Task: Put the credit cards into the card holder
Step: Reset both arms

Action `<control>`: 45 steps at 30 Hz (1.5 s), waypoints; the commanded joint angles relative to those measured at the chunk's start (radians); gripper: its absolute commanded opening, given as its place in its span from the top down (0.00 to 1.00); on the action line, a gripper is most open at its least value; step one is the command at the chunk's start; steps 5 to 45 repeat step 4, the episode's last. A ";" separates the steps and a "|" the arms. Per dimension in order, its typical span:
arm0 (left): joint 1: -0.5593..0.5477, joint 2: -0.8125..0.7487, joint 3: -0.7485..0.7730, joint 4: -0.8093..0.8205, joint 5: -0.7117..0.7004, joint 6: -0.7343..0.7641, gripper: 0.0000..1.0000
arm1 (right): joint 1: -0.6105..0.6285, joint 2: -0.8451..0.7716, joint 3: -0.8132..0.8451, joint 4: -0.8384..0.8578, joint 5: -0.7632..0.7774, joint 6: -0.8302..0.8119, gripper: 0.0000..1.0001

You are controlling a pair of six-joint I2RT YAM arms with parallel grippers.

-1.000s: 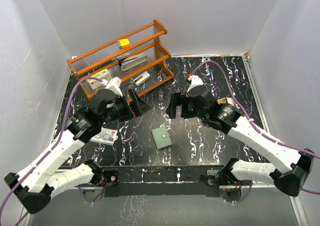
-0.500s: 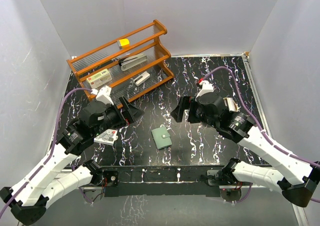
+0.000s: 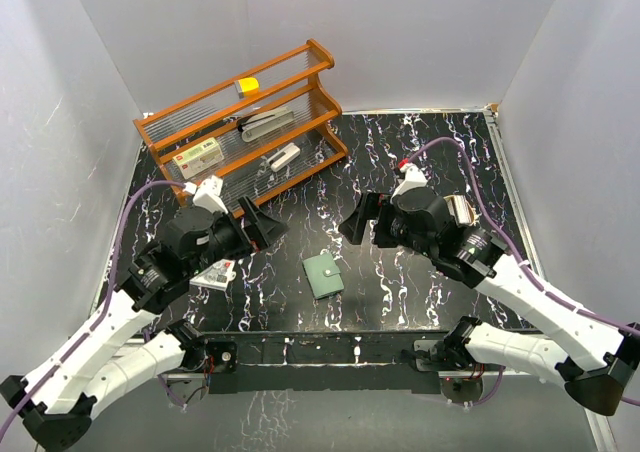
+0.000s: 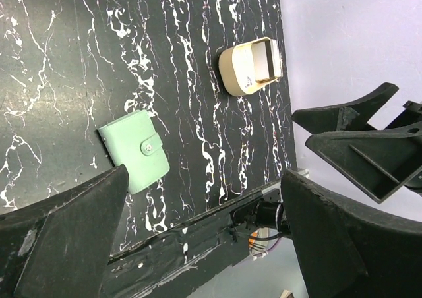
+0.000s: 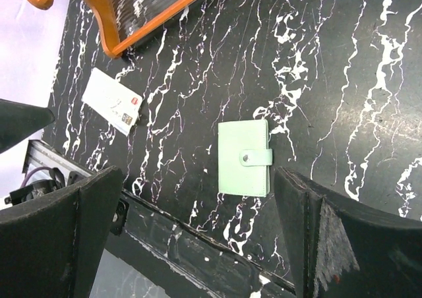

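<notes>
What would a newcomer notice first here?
Two black-and-white arms, left gripper and right gripper both open, hang over a black marbled table. A closed green card holder lies front-centre. An orange rack stands back left; credit cards lie by the left arm.

The left arm (image 3: 100,327) and the right arm (image 3: 545,297) share one build: glossy white shells on the long links and matte black housings at the joints. A purple cable (image 3: 120,234) trails along each. Each wrist carries a small white block (image 3: 207,192), and the right one has a red tip. The left gripper (image 3: 265,222) and the right gripper (image 3: 352,220) have broad, black, wedge-shaped jaws, scuffed pale at the edges.
</notes>
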 commanded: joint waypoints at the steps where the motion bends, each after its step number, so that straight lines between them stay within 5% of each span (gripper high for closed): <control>1: -0.002 0.006 0.001 0.043 -0.005 -0.006 0.01 | -0.001 -0.027 -0.004 0.065 -0.004 0.007 0.02; 45: -0.001 -0.014 -0.011 0.097 0.002 0.017 0.01 | -0.001 -0.023 -0.007 0.068 -0.013 0.003 0.02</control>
